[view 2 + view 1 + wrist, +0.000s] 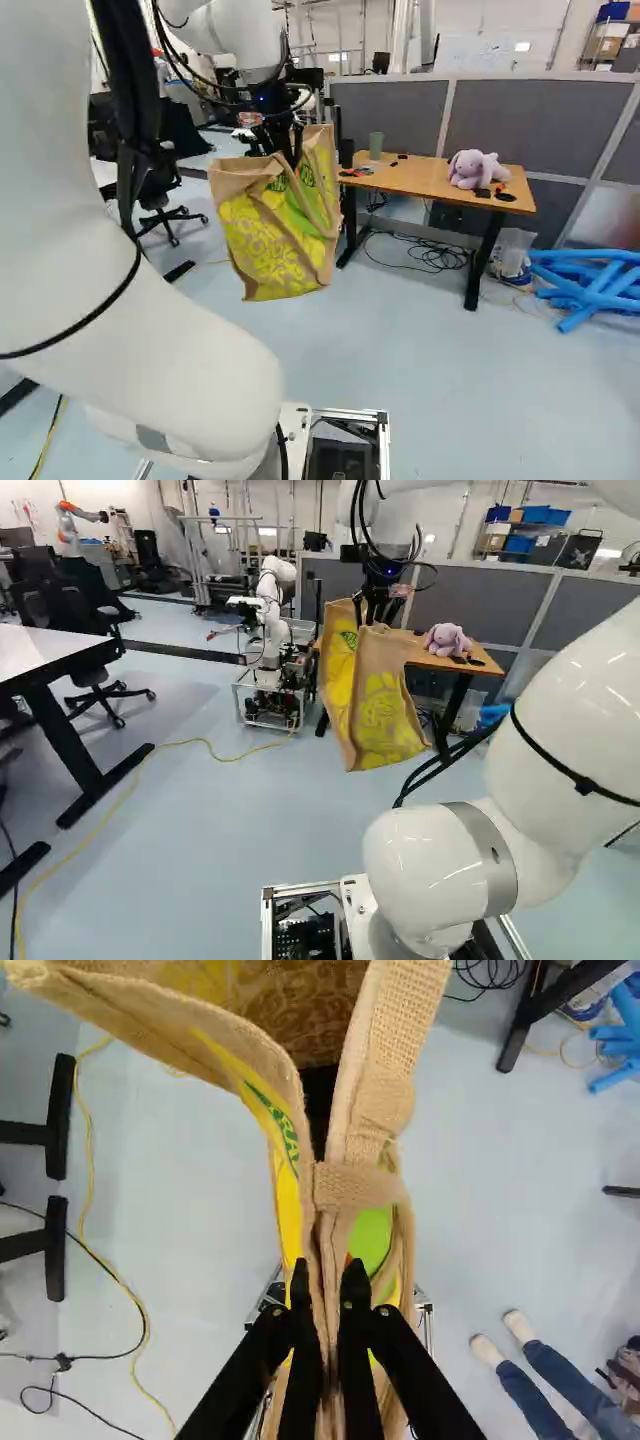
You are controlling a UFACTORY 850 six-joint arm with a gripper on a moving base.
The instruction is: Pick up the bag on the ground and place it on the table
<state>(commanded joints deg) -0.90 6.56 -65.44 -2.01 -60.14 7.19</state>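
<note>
The gripper [290,150] is clamped on the upper edge of the jute bag [265,235], one finger against each side of the fabric. The bag hangs open-topped above the floor [400,370]; in the right base view it is located left of the wooden table [420,182], which supports a plush toy [475,170] and a cup [376,145].

Base views look ahead from behind, sharing the wooden table [415,180]; wrist view looks closely down.
</note>
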